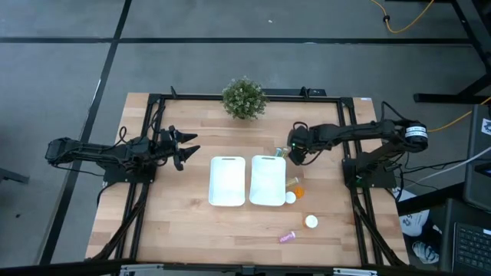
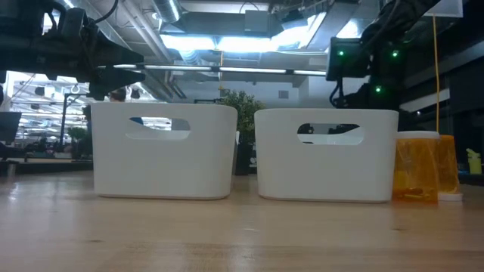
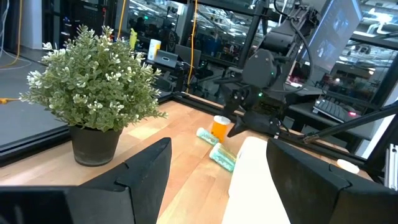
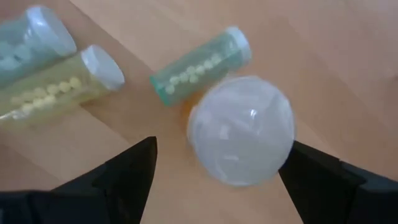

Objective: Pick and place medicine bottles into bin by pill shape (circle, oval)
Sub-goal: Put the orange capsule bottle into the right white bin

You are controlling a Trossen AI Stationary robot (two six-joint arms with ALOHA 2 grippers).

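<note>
My right gripper [image 1: 294, 151] is open and hovers near the far right corner of the right white bin [image 1: 268, 181]. In the right wrist view its fingers [image 4: 217, 155] stand on either side of an upright orange bottle's white cap [image 4: 241, 130] without touching it. A pale teal-green bottle [image 4: 199, 65], a yellowish bottle [image 4: 56, 93] and another pale bottle [image 4: 25, 40] lie on their sides beside it. My left gripper [image 1: 186, 148] is open and empty, left of the left white bin [image 1: 227, 181].
Near the right bin's right side stand an orange bottle [image 1: 294, 184] and two white-capped bottles [image 1: 290, 198] [image 1: 311, 221]. A pink bottle [image 1: 286, 237] lies near the front edge. A potted plant [image 1: 245, 98] stands at the table's far edge.
</note>
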